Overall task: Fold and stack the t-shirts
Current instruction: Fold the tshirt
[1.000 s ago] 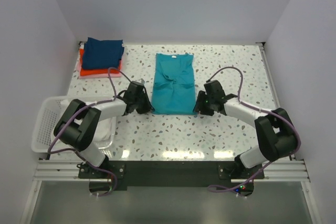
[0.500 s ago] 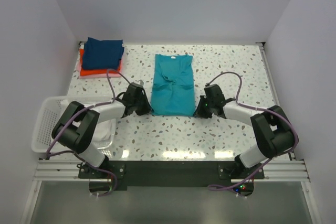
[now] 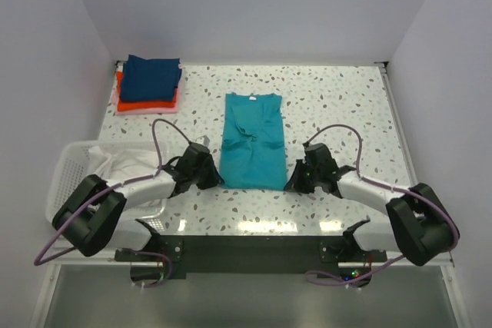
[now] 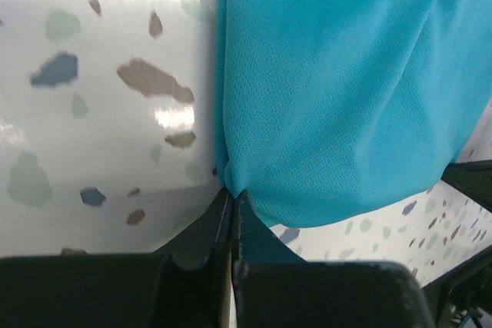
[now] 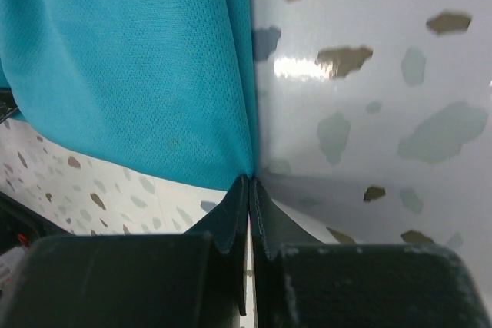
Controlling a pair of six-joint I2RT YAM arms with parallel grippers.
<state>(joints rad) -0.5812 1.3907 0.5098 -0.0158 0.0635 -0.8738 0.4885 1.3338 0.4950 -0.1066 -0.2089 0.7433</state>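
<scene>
A teal t-shirt (image 3: 252, 140) lies flat in a narrow lengthwise fold on the speckled table (image 3: 338, 97), collar at the far end. My left gripper (image 3: 218, 180) is shut on its near left hem corner, where the mesh cloth (image 4: 338, 82) puckers at the fingertips (image 4: 232, 193). My right gripper (image 3: 289, 183) is shut on the near right corner, and the cloth (image 5: 131, 67) is pinched between its closed tips (image 5: 250, 182). Folded navy, orange-red and pink t-shirts sit stacked (image 3: 149, 82) at the far left.
A white slatted basket (image 3: 68, 170) holding white cloth stands at the near left, beside my left arm. The table's raised rim (image 3: 390, 97) runs along the right side.
Both grippers have drawn back toward the near edge, dragging the teal shirt with them. The right gripper closed onto the hem corner.
</scene>
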